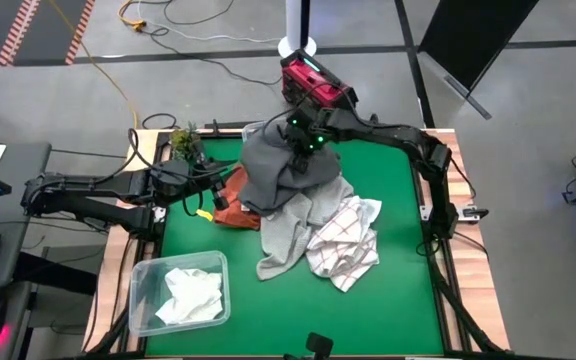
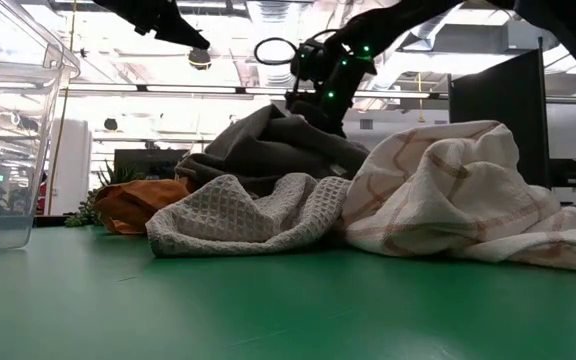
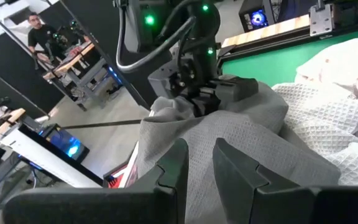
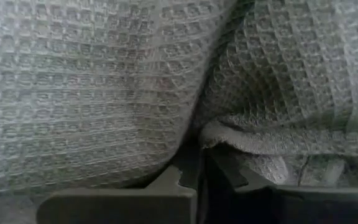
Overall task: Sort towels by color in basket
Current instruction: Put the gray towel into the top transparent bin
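The dark grey towel point(image 1: 278, 165) sits on top of the pile in the middle of the green table point(image 1: 388, 310), toward the far side. The right gripper point(image 1: 303, 150) is pushed down into the top of it, and its two fingers are pinched shut on a fold of that cloth. The cloth bunches up to a peak at the gripper and hangs down all around it, so the towel lies right under this hand, not off to a side.

Under it and nearer, a light grey towel point(image 1: 286, 235) spreads out long toward the near edge. Just to its right lies the white towel with thin red lines point(image 1: 346, 240). On the left of the pile, a rust orange towel point(image 1: 233, 210) pokes out from under the dark one.

The left gripper point(image 1: 208, 190) is just beside the pile on the left, near the orange towel. Its fingers point(image 3: 176, 165) stand a little apart and hold nothing.

The clear basket point(image 1: 143, 305) is in the near left corner with a plain white towel point(image 1: 193, 295) inside. It is well apart from the pile, and the left arm is the closer one to it. I think the dark towel must go up and clear of the others first
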Motion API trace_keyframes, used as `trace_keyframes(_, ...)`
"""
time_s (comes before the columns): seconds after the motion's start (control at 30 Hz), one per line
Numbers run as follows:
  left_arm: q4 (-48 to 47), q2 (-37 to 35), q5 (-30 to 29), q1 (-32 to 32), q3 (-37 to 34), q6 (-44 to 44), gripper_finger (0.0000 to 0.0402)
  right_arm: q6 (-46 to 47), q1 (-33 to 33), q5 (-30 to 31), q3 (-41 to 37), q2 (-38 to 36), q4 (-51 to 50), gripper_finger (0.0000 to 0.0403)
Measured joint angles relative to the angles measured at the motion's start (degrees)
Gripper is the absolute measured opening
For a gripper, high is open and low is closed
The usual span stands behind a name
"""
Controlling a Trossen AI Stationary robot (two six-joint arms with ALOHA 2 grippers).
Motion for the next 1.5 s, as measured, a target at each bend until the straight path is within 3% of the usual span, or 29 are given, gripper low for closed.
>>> trace_keyframes(0.13, -0.22, 0.0, 0.0, 0.0, 0.0, -0.09, 0.0066, -2.18, 0.3, 0.03, -0.01, -0.08, -0.14, 0.0081)
trace_keyframes(0.3, -1.09, 0.0, 0.0, 0.0, 0.0, -0.52, 0.0066, -4.09, 1.34, 0.48, 2.16, -0.09, -4.71, 0.0174)
trace_keyframes(0.43, -2.05, 0.0, 0.0, 0.0, 0.0, -1.26, 0.0066, -4.08, 1.93, 0.93, 8.83, -0.09, -13.69, 0.0245)
trace_keyframes(0.53, -2.32, 0.0, 0.0, 0.0, 0.0, -1.96, 0.0066, -3.87, 2.52, 1.08, 14.61, -0.17, -19.23, 0.0271)
trace_keyframes(0.83, -7.43, -0.17, -0.76, -0.04, 0.0, -6.05, 0.0066, -4.35, 11.12, 3.4, 17.6, -2.1, -20.7, 0.0276)
trace_keyframes(1.1, -12.49, -6.77, -1.88, -0.72, 0.0, -12.82, 0.0066, -9.2, 24.29, 19.99, 15.16, -1.69, -12.19, 0.0276)
trace_keyframes(1.3, -17.79, -12.99, -1.57, -3.47, 0.0, -19.46, 0.0066, -9.68, 25.79, 28.23, 11.77, -1.86, -9.93, 0.0276)
trace_keyframes(1.5, -20.62, -13.57, -1.49, -6.31, 0.0, -21.68, 0.0066, -13.29, 27.07, 37.26, 4.75, -1.66, -4.06, 0.0276)
